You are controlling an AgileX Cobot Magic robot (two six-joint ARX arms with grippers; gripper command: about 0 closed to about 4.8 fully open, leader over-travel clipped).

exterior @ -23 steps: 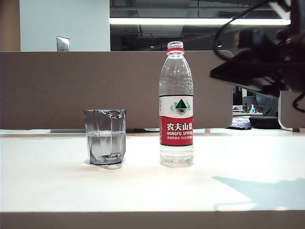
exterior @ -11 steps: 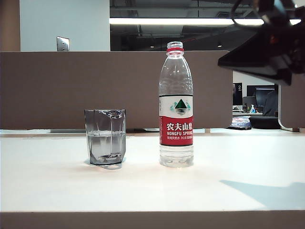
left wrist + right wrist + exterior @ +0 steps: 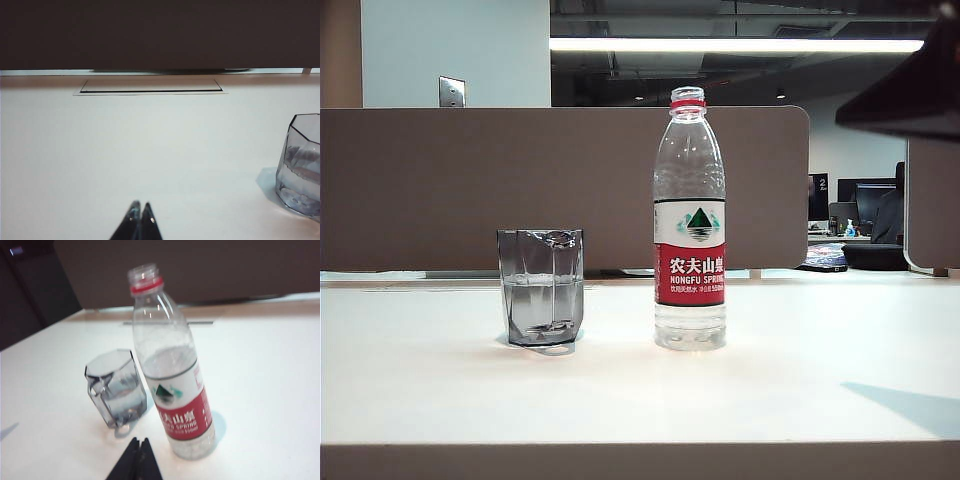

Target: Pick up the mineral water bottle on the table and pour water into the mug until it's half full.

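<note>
The right gripper hangs above the near right of the table, its two fingers pressed together with nothing between them, looking down on the bottle; from the front only a dark corner of that arm shows at the upper right. The left gripper sits low at the left, likewise pinched closed and empty, with the mug off to its right. The bottle stands upright and uncapped at mid-table, the mug well apart on its left, its water already near half height. To my eye the pour is done and the bottle set back; little remains but to pull clear without touching either.
</note>
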